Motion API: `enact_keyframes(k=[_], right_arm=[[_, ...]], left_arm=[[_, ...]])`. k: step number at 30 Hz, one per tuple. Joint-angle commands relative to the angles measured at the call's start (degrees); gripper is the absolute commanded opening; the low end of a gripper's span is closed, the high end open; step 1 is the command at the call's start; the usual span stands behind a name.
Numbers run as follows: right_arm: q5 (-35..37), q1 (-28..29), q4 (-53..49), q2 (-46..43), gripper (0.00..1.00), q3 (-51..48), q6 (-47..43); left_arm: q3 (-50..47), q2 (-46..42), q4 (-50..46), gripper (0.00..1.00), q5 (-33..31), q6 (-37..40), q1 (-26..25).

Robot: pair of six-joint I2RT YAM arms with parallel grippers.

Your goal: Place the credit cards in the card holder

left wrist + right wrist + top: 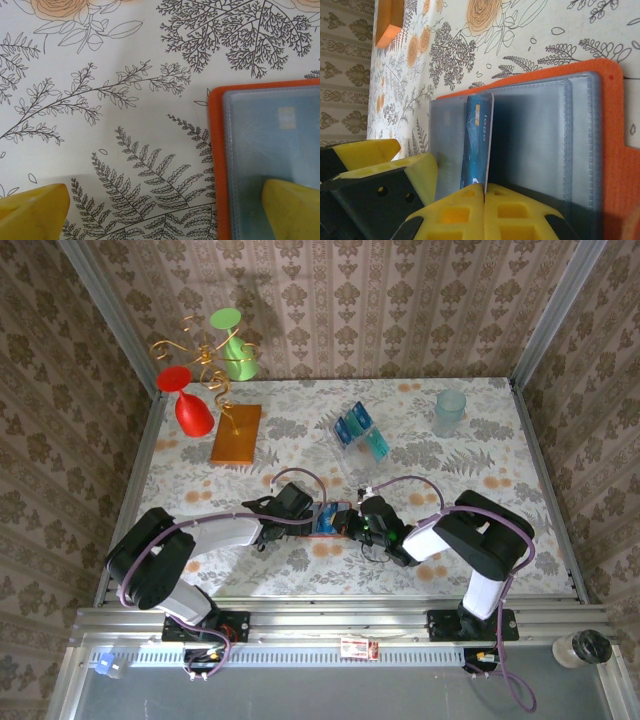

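While the right gripper (484,192) has its two yellow fingers (520,215) pressed tight together, we see it pinch the near end of a blue card (477,145). That card lies at a low slant, w/ the far end over the grey-blue pockets (535,130) of the card holder (612,115). We can't tell if it's in a slot or just on top. The card holder lies open & flat on the table (530,25), pockets up, in the middle near the arms, btw both grippers.

The left gripper (160,215) is spread wide & holds nothing. One of its fingers (292,210) sits over the holder's clear pocket. The other is out over the bare table, off to the side of the orange edge. A pale little square (286,117) shows thru that pocket; we can't tell what it is.

Farther back, the other cards (358,427), blue & teal, stand in a clear rack (350,455), well apart from the holder. Left of the rack lies a flat orange-brown slab (236,433), w/ a gold wire stand (205,355) rising from it. A red cup (190,405) & a green cup (236,352) hang on the stand. A see-thru cup (450,412) stands near the far right corner.
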Motion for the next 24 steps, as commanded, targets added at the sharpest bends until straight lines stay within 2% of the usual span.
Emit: enact_keyframes(k=[1,24], right_arm=[[1.71,0.60,-8.68,0.06,0.00,0.41,0.18],[-0.05,0.66,-11.73,-0.77,0.00,0.76,-0.50]], left_arm=[[-1.51,-0.30,-2.45,1.00,-1.03,-0.07,-0.36],[-1.52,-0.40,-2.36,1.00,-0.99,-0.02,-0.41]])
